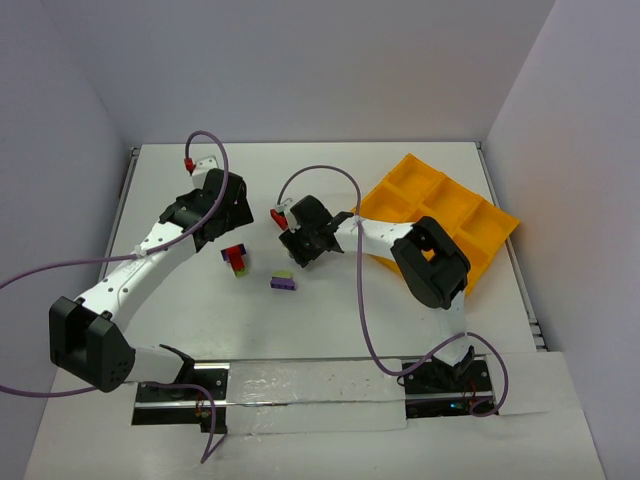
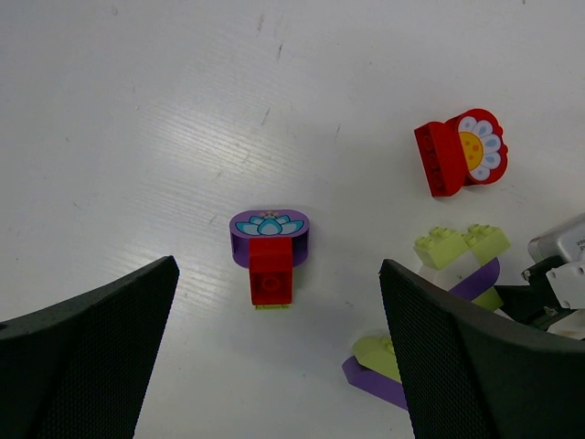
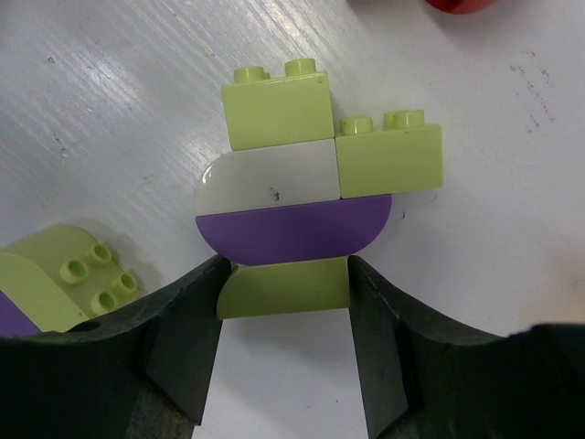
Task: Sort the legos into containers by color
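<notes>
Mixed clump of yellow-green, white and purple plastic bricks (image 3: 292, 197) lies on the white table (image 1: 330, 170), centre of your right wrist view. Your right gripper (image 3: 285, 279) is clamped on its lowest yellow-green brick, one finger against each side. Lower left of that view: smaller yellow-green-on-purple brick pair (image 3: 64, 279). Your left gripper (image 2: 279, 267) hangs spread wide, holding nothing, over a red brick joined to a purple lotus-print piece (image 2: 270, 251); red flower-print brick (image 2: 462, 151) sits upper right there. Orange-yellow plastic compartment tray (image 1: 470, 205): right of centre in the top view, well apart from these bricks.
</notes>
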You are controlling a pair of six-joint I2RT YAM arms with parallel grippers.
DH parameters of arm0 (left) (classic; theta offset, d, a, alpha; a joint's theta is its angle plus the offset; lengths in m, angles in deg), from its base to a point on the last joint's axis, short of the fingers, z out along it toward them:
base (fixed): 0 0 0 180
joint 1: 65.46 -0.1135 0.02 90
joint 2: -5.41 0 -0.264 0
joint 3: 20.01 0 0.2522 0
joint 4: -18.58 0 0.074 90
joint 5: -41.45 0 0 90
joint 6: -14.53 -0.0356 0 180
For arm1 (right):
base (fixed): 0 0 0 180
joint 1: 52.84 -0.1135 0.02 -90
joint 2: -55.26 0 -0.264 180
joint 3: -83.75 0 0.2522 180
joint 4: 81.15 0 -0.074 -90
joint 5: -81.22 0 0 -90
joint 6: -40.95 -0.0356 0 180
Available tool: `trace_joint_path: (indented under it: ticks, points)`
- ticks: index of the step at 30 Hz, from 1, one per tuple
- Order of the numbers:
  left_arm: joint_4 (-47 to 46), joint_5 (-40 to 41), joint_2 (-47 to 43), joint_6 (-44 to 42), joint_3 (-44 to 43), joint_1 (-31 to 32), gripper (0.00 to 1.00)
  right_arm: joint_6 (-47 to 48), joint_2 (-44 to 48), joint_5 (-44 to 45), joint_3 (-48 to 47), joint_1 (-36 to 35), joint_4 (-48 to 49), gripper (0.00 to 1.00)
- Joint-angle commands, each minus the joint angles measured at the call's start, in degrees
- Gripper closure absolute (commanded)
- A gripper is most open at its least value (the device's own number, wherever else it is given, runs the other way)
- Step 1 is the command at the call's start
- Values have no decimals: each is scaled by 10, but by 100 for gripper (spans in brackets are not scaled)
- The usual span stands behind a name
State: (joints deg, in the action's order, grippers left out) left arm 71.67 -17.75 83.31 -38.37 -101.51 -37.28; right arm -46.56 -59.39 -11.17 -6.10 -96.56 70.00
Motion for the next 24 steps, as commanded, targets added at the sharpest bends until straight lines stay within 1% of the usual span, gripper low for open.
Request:
trace_joint_path:
  ticks: [1,3,5,7,8,11,12,14,17,20,24]
  points:
    - [-5,-15,-13,10,-13,3,1,7,8,3,-11,0,20,41]
    - [-5,-23,-8,12,-16,3,1,8,16,5,-6,0,21,47]
    - [-4,-30,-4,13,-17,3,1,8,24,6,0,0,23,51]
    - [-6,-48,0,19,-20,3,1,4,45,8,13,0,27,65]
    - [-13,-63,2,20,-20,2,1,1,60,9,21,0,30,67]
    - [-31,-125,6,31,-18,-3,1,-6,93,7,42,0,36,68]
    - [-35,-126,6,31,-17,-3,1,-7,102,3,42,1,36,68]
    - [-61,-153,-2,42,-5,-8,1,-14,129,-19,55,2,30,68]
    - [-94,-208,-9,42,19,-25,1,-19,167,-38,71,2,33,68]
    - [-158,-324,-21,49,45,-64,1,-23,212,-58,103,2,45,67]
    - [-226,-462,-29,54,78,-77,1,-24,260,-72,126,2,51,67]
